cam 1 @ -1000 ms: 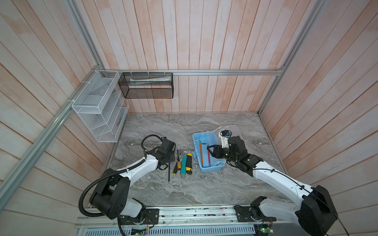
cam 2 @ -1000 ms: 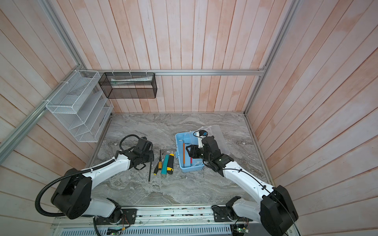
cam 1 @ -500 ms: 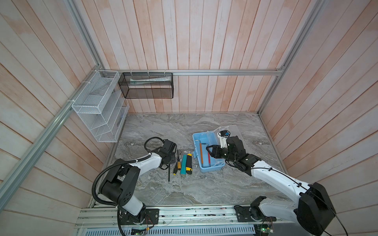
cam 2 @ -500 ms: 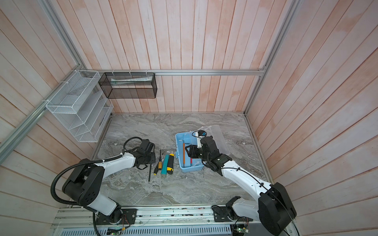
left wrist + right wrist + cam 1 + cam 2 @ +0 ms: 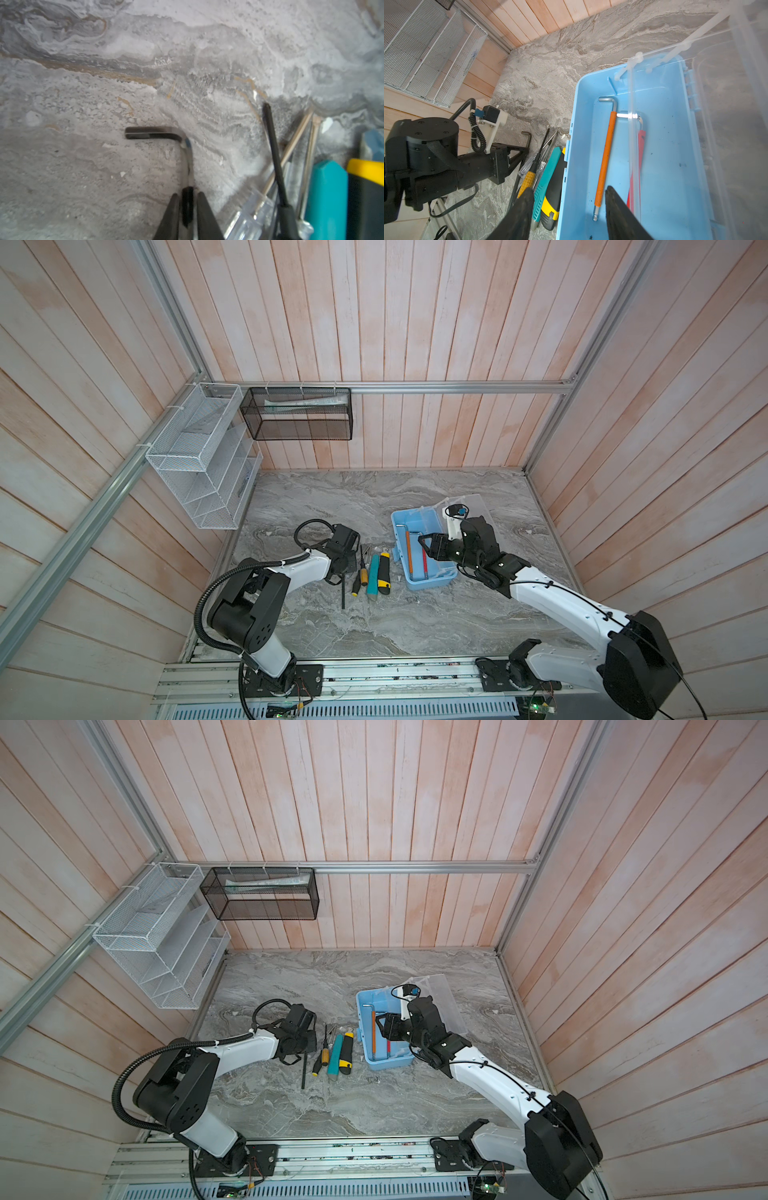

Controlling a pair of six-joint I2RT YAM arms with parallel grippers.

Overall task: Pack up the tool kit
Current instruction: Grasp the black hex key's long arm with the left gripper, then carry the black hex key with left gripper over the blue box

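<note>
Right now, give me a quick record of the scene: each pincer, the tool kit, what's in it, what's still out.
left pincer: shut on black hex key
right pincer: open, over tool kit
lid: open
inside: orange hex key, red hex key
loose on table: yellow screwdriver, teal knife, yellow-black knife

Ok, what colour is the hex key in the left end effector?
Black. The hex key shows best in the left wrist view.
</note>
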